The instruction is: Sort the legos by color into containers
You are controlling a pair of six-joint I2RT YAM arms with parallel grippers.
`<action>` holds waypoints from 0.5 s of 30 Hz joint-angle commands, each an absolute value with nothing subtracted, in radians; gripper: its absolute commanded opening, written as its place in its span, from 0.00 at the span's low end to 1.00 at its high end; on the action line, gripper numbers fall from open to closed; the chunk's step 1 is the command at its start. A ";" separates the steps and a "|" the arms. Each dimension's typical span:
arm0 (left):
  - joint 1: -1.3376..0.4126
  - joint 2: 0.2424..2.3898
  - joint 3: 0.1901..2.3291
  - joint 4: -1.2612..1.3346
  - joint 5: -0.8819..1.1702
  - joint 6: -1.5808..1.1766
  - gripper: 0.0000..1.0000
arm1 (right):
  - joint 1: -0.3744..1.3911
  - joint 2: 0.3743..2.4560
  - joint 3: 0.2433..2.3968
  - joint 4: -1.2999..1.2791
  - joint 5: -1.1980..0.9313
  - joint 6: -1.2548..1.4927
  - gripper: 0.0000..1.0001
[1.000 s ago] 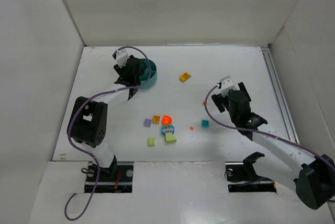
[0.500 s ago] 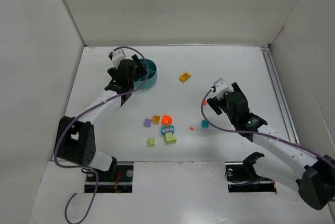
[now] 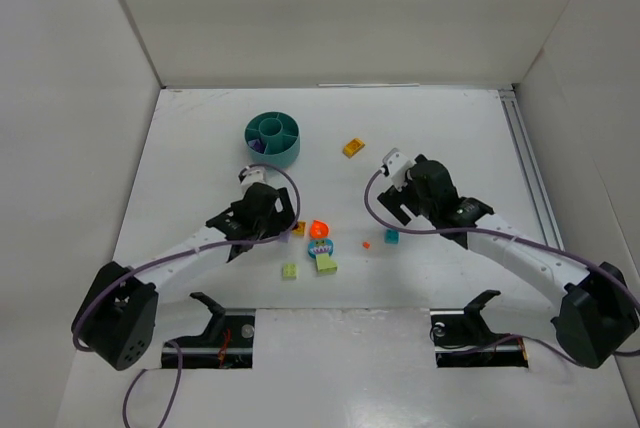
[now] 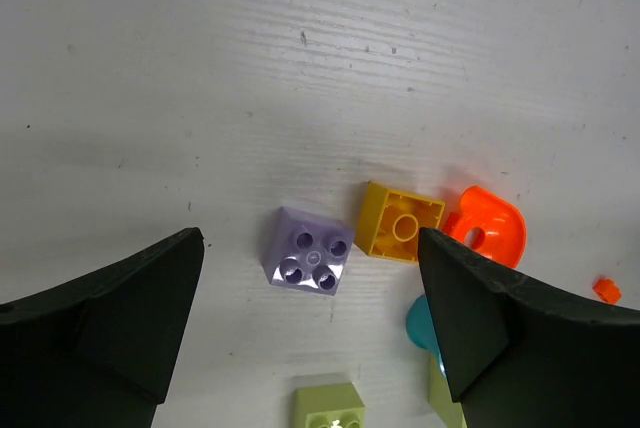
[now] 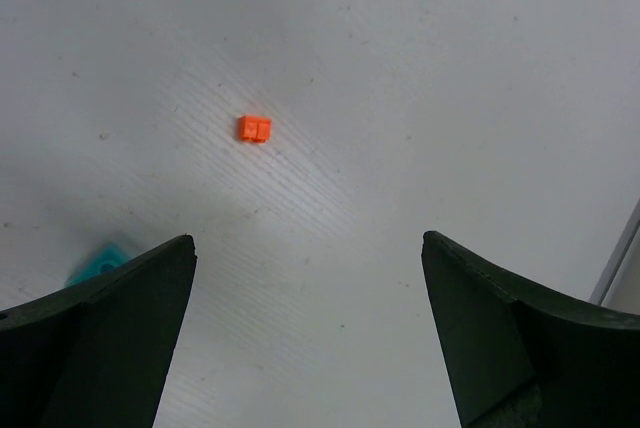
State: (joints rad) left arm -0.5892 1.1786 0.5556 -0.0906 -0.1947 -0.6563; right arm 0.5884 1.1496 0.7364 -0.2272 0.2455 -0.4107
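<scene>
The teal bowl [image 3: 273,138] stands at the back left, with a purple bit in one left wedge. My left gripper [image 3: 272,226] is open and hovers over the purple brick [image 4: 308,251], which lies between its fingers in the left wrist view. A yellow brick [image 4: 402,222] and an orange curved piece [image 4: 487,231] lie just right of it. A lime brick [image 4: 330,410] lies nearer. My right gripper [image 3: 393,210] is open and empty above bare table. A tiny orange bit [image 5: 254,128] lies ahead of it, and a teal brick [image 5: 100,260] by its left finger.
In the top view a yellow brick [image 3: 353,147] lies alone right of the bowl. A small lime brick [image 3: 289,271], a larger lime brick [image 3: 326,264] and a teal round piece [image 3: 320,246] sit near the front. White walls ring the table.
My left gripper has left the bowl and come back to the cluster, over the purple brick. My right gripper has moved left.
</scene>
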 commanded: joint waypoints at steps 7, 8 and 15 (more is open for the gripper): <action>-0.655 1.071 0.477 -0.080 -0.170 -0.715 0.78 | 0.624 1.155 0.750 -0.224 0.222 -0.385 0.99; -0.664 1.071 0.477 -0.089 -0.170 -0.715 0.78 | 0.624 1.155 0.750 -0.224 0.222 -0.385 0.99; -0.683 1.071 0.454 -0.135 -0.202 -0.730 0.70 | 0.624 1.155 0.750 -0.224 0.232 -0.376 0.99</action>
